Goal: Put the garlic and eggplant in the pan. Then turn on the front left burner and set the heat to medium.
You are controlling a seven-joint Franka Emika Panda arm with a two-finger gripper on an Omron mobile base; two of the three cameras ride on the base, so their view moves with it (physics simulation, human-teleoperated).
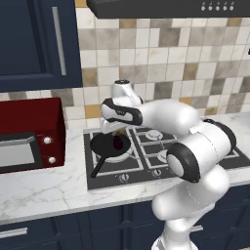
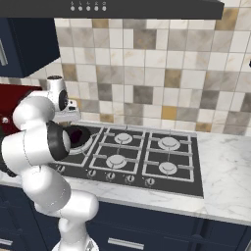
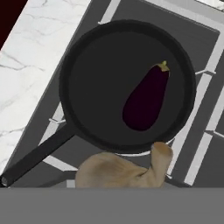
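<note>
The black frying pan sits on the stove, over the front left burner, where a pale ring of the burner shows under the pan's rim. In the hand view the pan is seen from above, and its long straight handle runs out toward 8 o'clock, across the dark stove surface beside the white marble counter.

The eggplant lies inside the pan, on the matte dark floor. From the pan's centre it is at about 4 o'clock, close to the rim, and its small stem points toward 1 o'clock. It is dark purple and much smaller than the pan.

At 6 o'clock of the hand view, a beige garlic bulb with a short stalk sticks up from the bottom edge. It is right at the place where the finger tips should rise, and it covers them. The gripper is closed down narrow on the garlic and holds it above the near rim of the pan.

In the left base view the white arm bends over the stove, with its hand above the pan. A red microwave stands on the counter at 9 o'clock from the pan, well apart. Behind the stove is a tiled wall.
</note>
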